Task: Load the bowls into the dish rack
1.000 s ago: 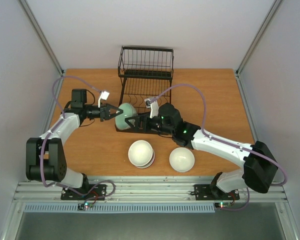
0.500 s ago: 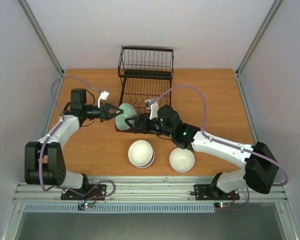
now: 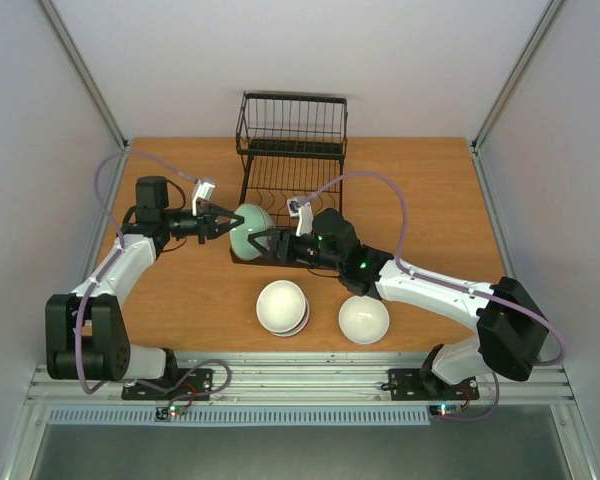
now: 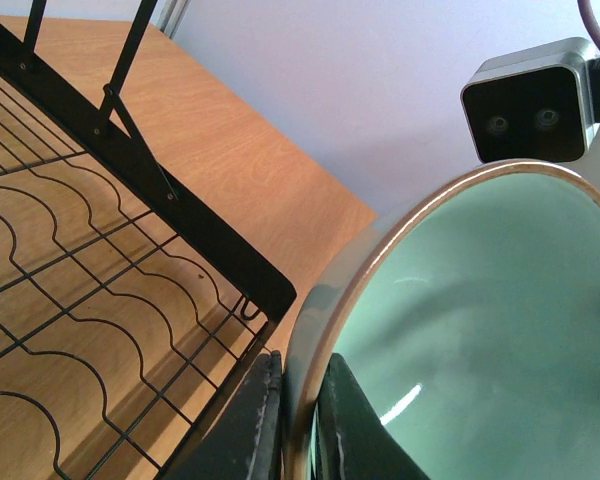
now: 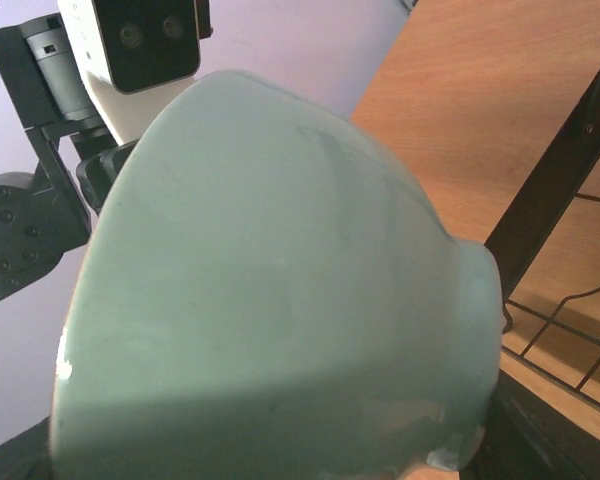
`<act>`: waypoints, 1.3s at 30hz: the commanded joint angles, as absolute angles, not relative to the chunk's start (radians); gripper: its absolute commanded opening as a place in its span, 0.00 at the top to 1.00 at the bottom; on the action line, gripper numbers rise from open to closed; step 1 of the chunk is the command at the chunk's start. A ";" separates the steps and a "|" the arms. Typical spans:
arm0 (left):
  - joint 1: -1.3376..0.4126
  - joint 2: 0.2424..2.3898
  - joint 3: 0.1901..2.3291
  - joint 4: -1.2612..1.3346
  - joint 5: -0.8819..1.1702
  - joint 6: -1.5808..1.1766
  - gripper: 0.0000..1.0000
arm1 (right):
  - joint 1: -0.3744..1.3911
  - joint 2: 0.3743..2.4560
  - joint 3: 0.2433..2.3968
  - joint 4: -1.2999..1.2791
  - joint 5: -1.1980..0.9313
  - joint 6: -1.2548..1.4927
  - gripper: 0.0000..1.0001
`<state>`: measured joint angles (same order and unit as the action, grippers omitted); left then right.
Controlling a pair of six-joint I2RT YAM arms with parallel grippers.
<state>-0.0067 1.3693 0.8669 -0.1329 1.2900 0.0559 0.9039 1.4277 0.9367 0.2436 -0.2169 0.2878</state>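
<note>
We see the left claw (image 3: 231, 222) clamped on the rim of the mint bowl (image 3: 252, 221). The bowl is tipped sideways at the rack's (image 3: 292, 150) near-left corner. The right claw (image 3: 267, 243) meets the bowl's base, but we cannot tell its grip.

Bright, even light; soft shadows.

White links and black joints make up the left arm (image 3: 120, 262) and right arm (image 3: 435, 292), with a black left gripper (image 3: 232, 222), a black right gripper (image 3: 258, 242) and lilac cables (image 3: 370, 173).

Mint bowl (image 3: 252, 222) blocks the dish rack (image 3: 292, 126) front (right side open).
</note>
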 commanded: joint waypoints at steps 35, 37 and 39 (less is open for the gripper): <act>-0.017 1.230 0.831 -0.082 0.999 -0.009 0.18 | 0.840 1.956 1.745 -0.814 0.741 -0.124 0.99; -0.017 1.231 0.831 -0.084 1.003 -0.009 0.18 | 0.812 1.988 1.763 -0.823 0.725 -0.117 0.99; -0.016 1.232 0.831 -0.087 1.005 -0.009 0.18 | 0.782 2.013 1.778 -0.838 0.725 -0.107 0.99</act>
<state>-0.0208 1.2350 0.8291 -0.1009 0.9981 -0.0185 0.8394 1.9926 1.7103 -0.7662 0.6514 -0.1249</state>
